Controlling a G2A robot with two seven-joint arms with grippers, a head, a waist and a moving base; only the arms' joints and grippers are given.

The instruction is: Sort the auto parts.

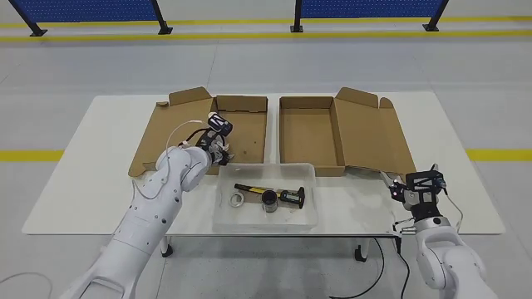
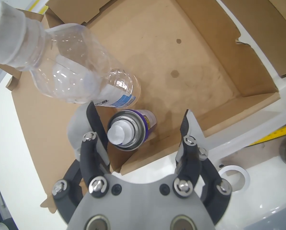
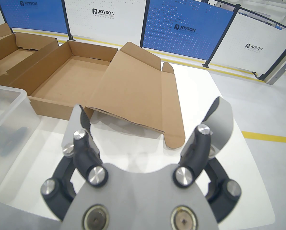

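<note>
Boxes of brown cardboard lay open side by side on the white table (image 1: 91, 191). Over the near corner of the left box (image 2: 181, 37) hung the left gripper (image 2: 138, 111), its fingers spread wide and clamped on nothing. Between them a spray can (image 2: 131, 130) stood upright on the box floor, close to one finger and well apart from the other. A clear plastic bottle (image 2: 85, 72) with a white cap sat just beside the can in the same box. Nearer the robot, a clear plastic bin (image 1: 266, 167) held a white ring (image 2: 246, 177), a dark cylinder (image 1: 270, 199) and a black and yellow part (image 1: 252, 188). The right gripper (image 3: 148, 104) was at the table's near edge, beside the right box (image 3: 68, 77), its fingers wide apart and empty.
</note>
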